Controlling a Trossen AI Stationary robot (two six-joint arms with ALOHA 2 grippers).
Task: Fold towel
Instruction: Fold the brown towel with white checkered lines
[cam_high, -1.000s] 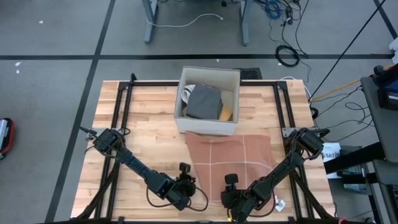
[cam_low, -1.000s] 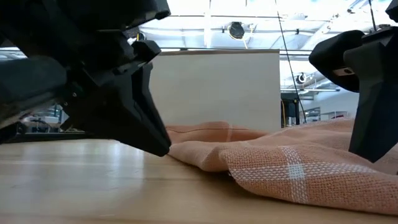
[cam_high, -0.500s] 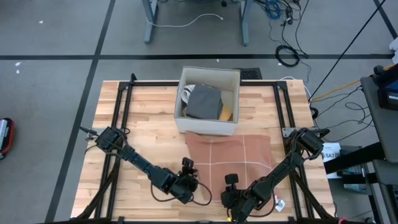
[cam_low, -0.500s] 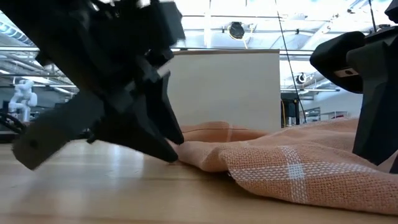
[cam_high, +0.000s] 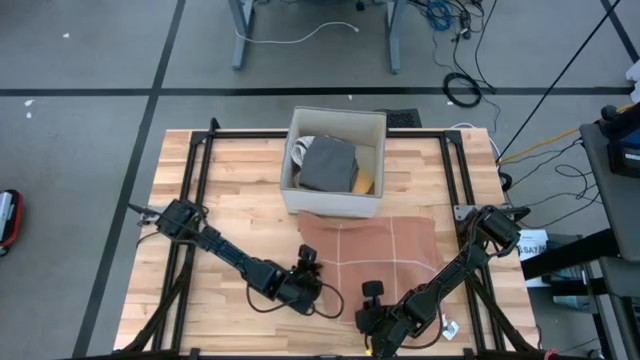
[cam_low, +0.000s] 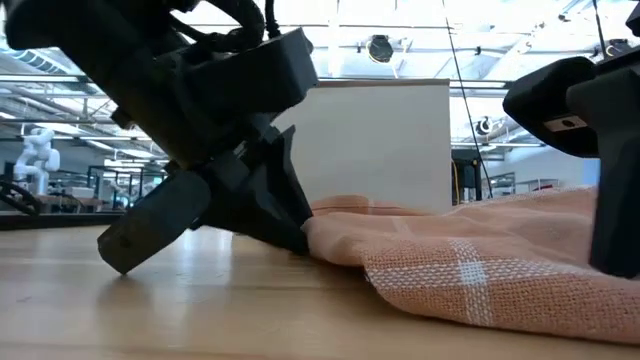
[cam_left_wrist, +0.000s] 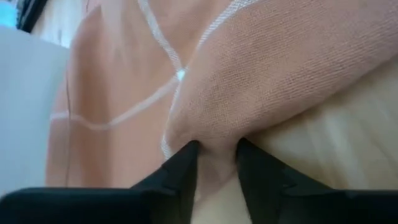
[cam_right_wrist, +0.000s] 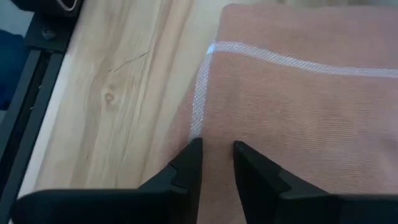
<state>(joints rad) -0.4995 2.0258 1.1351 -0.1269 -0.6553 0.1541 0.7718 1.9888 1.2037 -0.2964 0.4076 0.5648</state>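
Fingers of left gripper (cam_left_wrist: 212, 155) closing on a raised fold at the edge of the salmon-pink woven towel with pale grid stripes (cam_high: 375, 255), lower centre of the high view. Right gripper (cam_right_wrist: 216, 152) closing on the towel's near edge, bottom centre-right. Towel spread on the light wooden slatted table (cam_high: 235, 215), just below the white open box (cam_high: 335, 160).

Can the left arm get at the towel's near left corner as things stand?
Probably yes: the left pincer is already at the towel, its fingers straddling a raised fold of the edge in the left wrist view. Nothing lies between them on the table.
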